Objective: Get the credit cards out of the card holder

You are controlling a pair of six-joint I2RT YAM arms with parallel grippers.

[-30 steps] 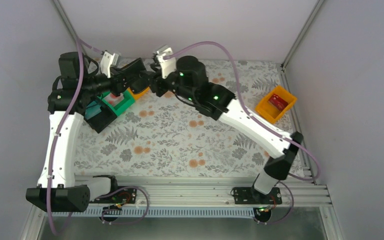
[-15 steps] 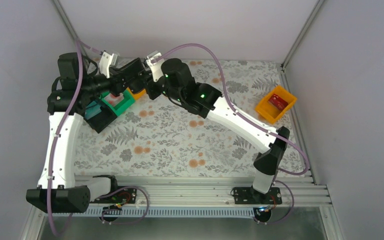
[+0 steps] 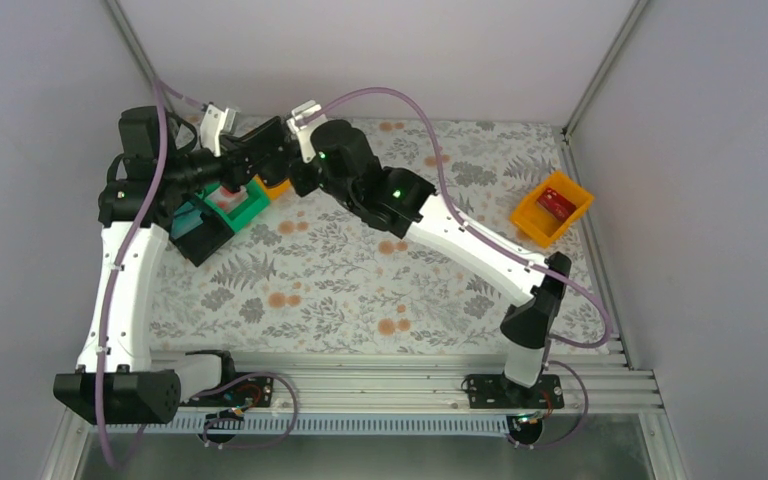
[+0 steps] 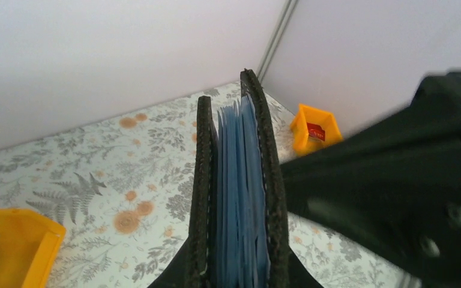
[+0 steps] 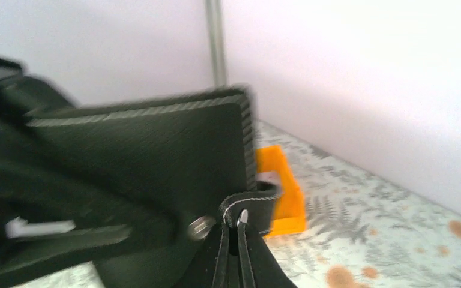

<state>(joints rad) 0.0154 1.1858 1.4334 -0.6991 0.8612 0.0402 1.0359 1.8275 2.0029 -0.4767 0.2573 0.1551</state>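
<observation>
My left gripper is shut on the card holder and holds it edge-up above the bins at the back left. Only grey-blue pocket layers show between its black covers, with no card edge I can make out. My right gripper is shut on the holder's little black closing tab, beside the holder's black cover. From above, both grippers meet at the holder. A teal credit card lies in the black bin. A red credit card lies in the orange bin at the right.
A green bin with something red and white in it sits under the left gripper. A second orange bin stands just behind it. The side walls and metal frame posts are close to both back corners.
The right arm has moved down a little at the card holder, and its gripper has gone from open to shut on the tab. The left arm and the holder have stayed still.
</observation>
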